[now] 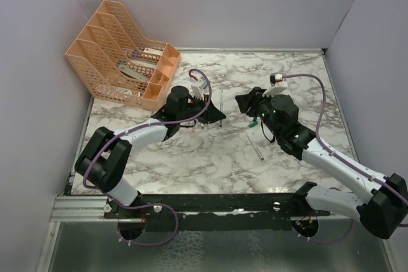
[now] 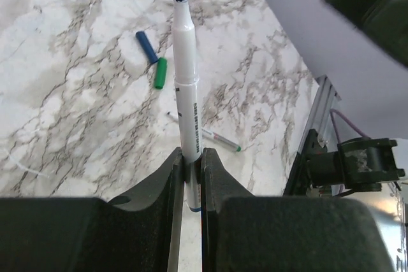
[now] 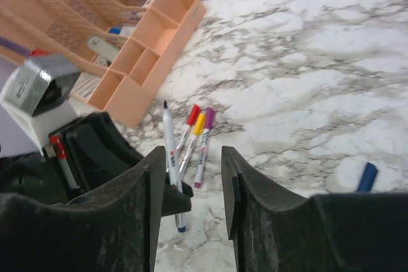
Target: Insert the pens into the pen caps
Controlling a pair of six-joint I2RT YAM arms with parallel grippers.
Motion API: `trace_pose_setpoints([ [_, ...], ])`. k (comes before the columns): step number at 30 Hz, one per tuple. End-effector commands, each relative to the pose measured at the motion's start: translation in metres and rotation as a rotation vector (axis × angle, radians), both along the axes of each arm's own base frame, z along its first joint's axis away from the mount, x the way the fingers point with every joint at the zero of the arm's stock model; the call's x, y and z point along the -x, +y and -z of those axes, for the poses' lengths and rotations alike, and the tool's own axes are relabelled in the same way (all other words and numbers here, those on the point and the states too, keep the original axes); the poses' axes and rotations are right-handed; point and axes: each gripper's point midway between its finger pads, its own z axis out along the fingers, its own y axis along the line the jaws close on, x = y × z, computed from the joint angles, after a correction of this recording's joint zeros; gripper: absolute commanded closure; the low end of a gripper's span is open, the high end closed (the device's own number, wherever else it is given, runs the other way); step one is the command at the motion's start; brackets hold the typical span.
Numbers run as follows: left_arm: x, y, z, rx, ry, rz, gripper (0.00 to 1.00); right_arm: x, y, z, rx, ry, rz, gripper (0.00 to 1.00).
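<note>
Now, nearest your arm bases, the green-tipped pen (image 2: 204,132) lies loose and uncapped on the table (image 1: 191,164). A little farther out, your left gripper (image 2: 192,156) is clamped on the lower barrel of the blue-tipped pen (image 2: 186,87), nib pointing away from the wrist. I judge it is held that way so the bare nib end is free to take a cap. Facing it, your right gripper (image 3: 191,157) hangs with its fingers apart and nothing between them, probably ready to fetch that cap.

Beyond the held pen, as the left wrist camera sees it, the blue cap (image 2: 146,47) and the green cap (image 2: 160,72) lie end to end on the marble, nearly touching and clear of both grippers. The blue one looks like the match, so capping it seems the step in hand. Farther back, three capped pens (image 3: 196,130), red, yellow and purple, lie side by side not far from the orange trays (image 1: 108,84), which suggests three of five are done.

Only the left wrist view shows both loose caps and the grip clearly. The right wrist view adds the capped trio, but shows only the blue cap, half hidden behind its own finger. From above, the arms cover most of this.
</note>
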Motion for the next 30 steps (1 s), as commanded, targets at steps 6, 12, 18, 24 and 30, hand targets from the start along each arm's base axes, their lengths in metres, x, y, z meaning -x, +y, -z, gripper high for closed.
trace_pose_setpoints([
  [6, -0.001, 0.024, 0.048, -0.222, 0.039, -0.062, 1.0, -0.022, -0.087, 0.067, 0.249, 0.362, 0.401, 0.58],
  [12, 0.003, 0.027, 0.056, -0.262, 0.041, -0.045, 1.0, -0.03, -0.085, 0.129, 0.295, 0.571, 0.33, 0.57],
  [18, 0.007, 0.027, 0.064, -0.285, 0.051, -0.028, 1.0, -0.038, -0.076, 0.162, 0.35, 0.645, 0.299, 0.55],
  [24, 0.012, 0.025, 0.071, -0.296, 0.056, 0.007, 1.0, -0.05, -0.082, 0.172, 0.398, 0.651, 0.343, 0.55],
  [30, 0.01, 0.02, 0.073, -0.296, 0.055, 0.04, 1.0, -0.059, -0.086, 0.189, 0.451, 0.677, 0.378, 0.55],
])
